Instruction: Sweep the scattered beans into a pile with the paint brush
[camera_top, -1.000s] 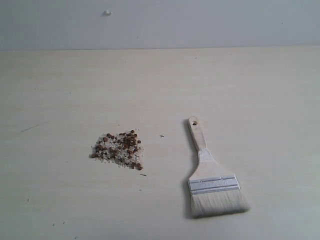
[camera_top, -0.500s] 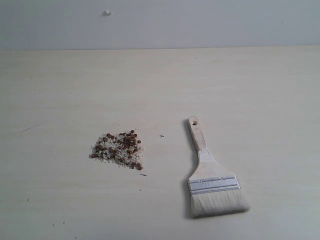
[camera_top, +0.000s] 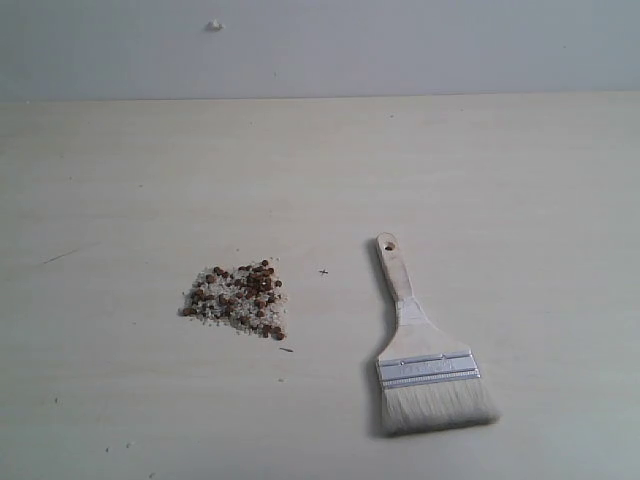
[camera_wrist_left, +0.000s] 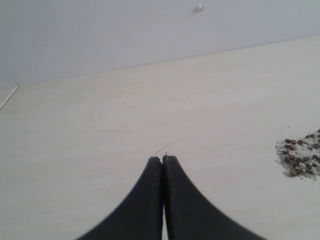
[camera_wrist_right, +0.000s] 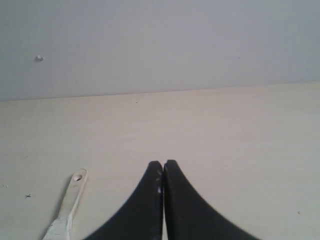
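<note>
The reddish-brown beans (camera_top: 238, 296) lie bunched with white crumbs on the pale table, left of centre; the left wrist view catches their edge (camera_wrist_left: 301, 155). The paint brush (camera_top: 420, 350) lies flat to their right, its holed handle end pointing away and its off-white bristles toward the front edge. In the right wrist view only the handle (camera_wrist_right: 70, 200) shows. Neither arm appears in the exterior view. My left gripper (camera_wrist_left: 163, 159) is shut with nothing in it, well aside from the beans. My right gripper (camera_wrist_right: 163, 163) is shut and empty, beside the handle end without touching it.
The table (camera_top: 500, 180) is a pale wood surface meeting a grey wall at the back. A small black cross mark (camera_top: 323, 271) sits between beans and brush. A thin dark scratch (camera_top: 60, 256) lies at the far left, and a white speck (camera_top: 214, 25) is on the wall.
</note>
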